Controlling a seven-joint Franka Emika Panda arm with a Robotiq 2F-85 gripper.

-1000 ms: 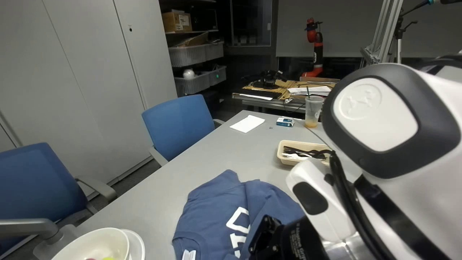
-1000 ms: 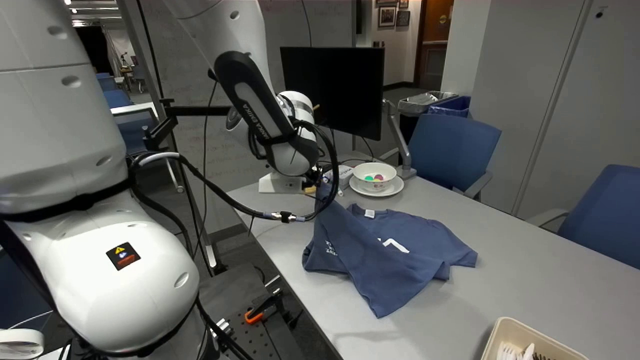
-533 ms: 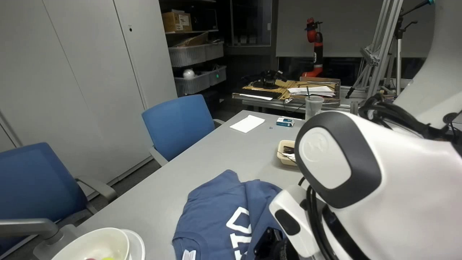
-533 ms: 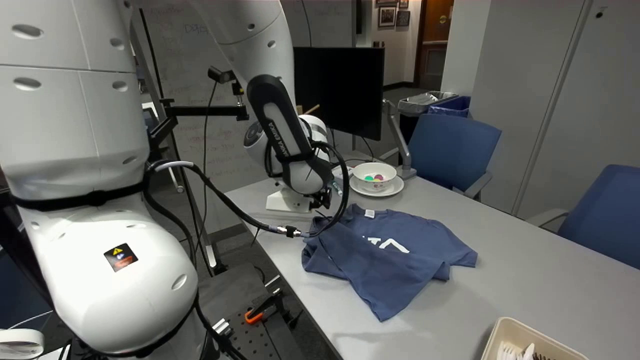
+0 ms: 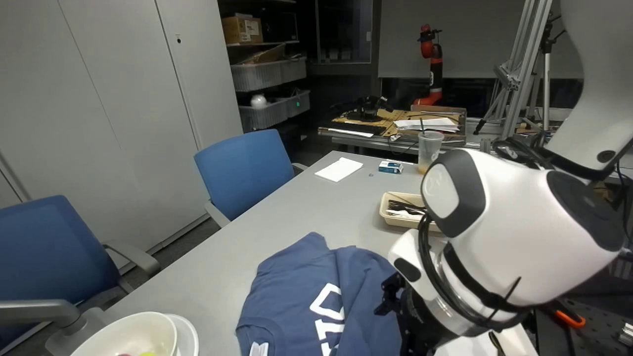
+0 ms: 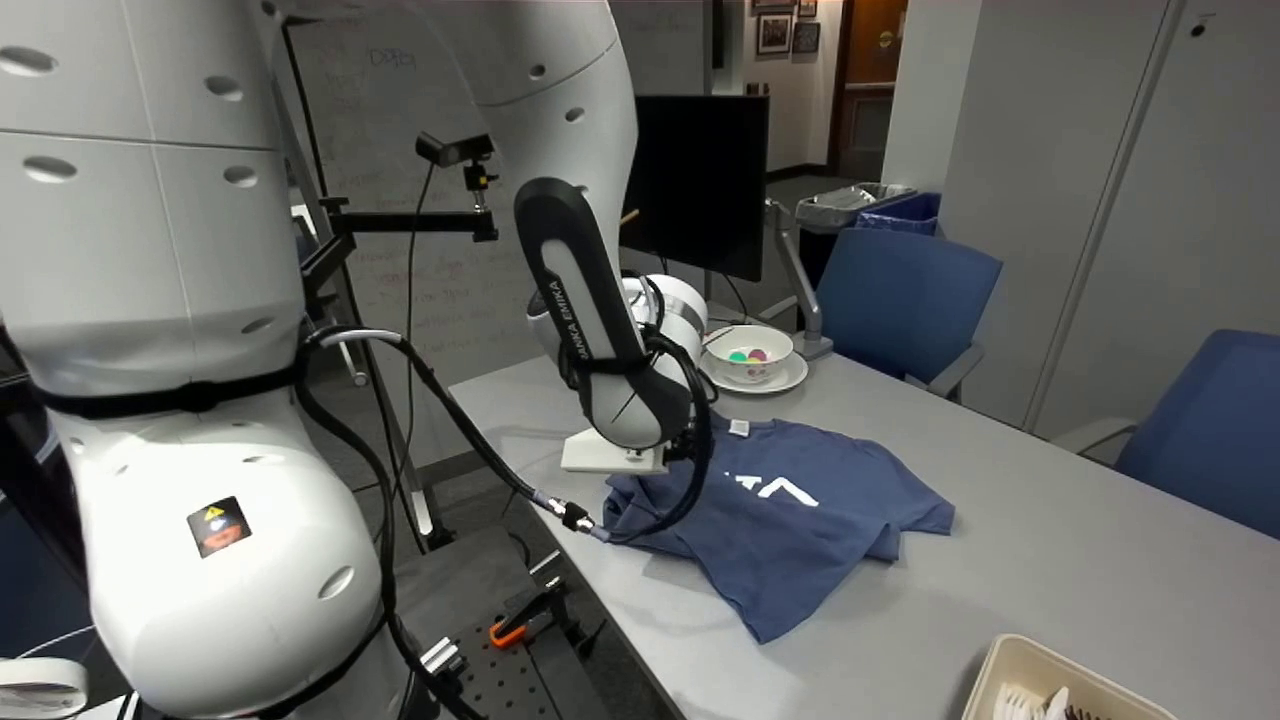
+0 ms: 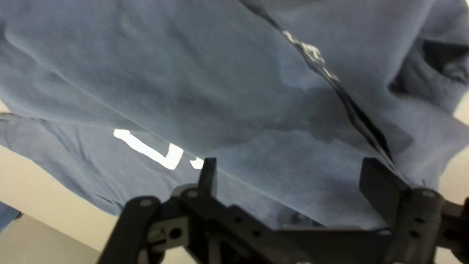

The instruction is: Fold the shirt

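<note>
In the wrist view, the gripper (image 7: 288, 172) is hanging empty, fingers parted; the shirt (image 7: 227, 91) is overlapping itself toward nine o'clock, risking a double-layer pinch.

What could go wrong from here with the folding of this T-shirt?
The fingers stand open over the shirt, where one layer covers part of the white letters; they might pinch both layers together. In an exterior view, the cable loop hangs in front of the shirt and could catch it. The bowl stands near the shirt; a strong pull might bump it.
</note>
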